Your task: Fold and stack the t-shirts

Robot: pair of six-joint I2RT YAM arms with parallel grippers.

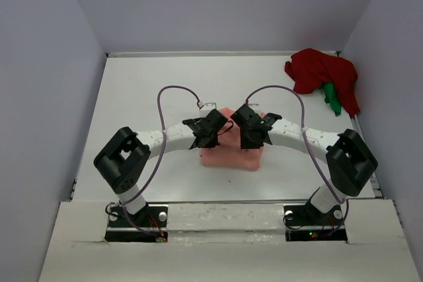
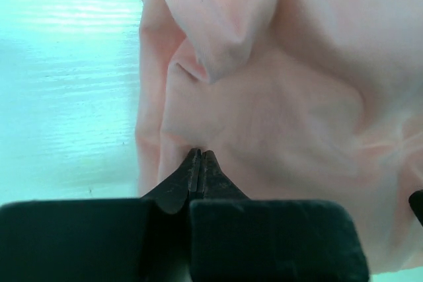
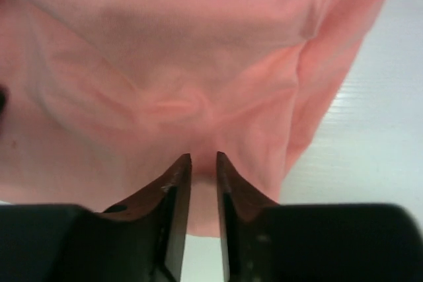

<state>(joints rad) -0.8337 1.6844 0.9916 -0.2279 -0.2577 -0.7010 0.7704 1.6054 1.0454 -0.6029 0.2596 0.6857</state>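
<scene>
Current step, as we judge it: finishing the fold of the first garment, at the point of release.

1. Left gripper [image 2: 201, 153]. We find its two fingers pressed flat together with no gap between them. The tips rest at a crease near the left border of the salmon-pink t-shirt [image 1: 228, 158]. We cannot tell whether a thin ply of cloth is caught between the fingers.

2. Salmon-pink t-shirt. It lies near the middle of the tabletop [image 1: 145, 90], well clear of both side edges, gathered into a compact, roughly rectangular packet. Both wrist views show soft wrinkles and a doubled border, so we rate the fold as made but not smoothed.

3. Right gripper [image 3: 203, 156]. Its fingers stand slightly apart, with a narrow slot between them. The cloth lies just beyond the tips, and nothing is visibly clamped in the slot.

4. Remaining garments. The dark red t-shirt [image 1: 317, 70] lies crumpled at the far right corner of the tabletop, with the green t-shirt [image 1: 332, 100] showing from beneath its near side. Neither is folded.

Next move, in our judgement:
- Part the left fingers fully before any lift; a snagged ply would drag the packet open.
- Raise both grippers straight up, clear of the cloth.
- Send the right arm to the far right corner and take the dark red t-shirt alone, leaving the green one in place.
</scene>
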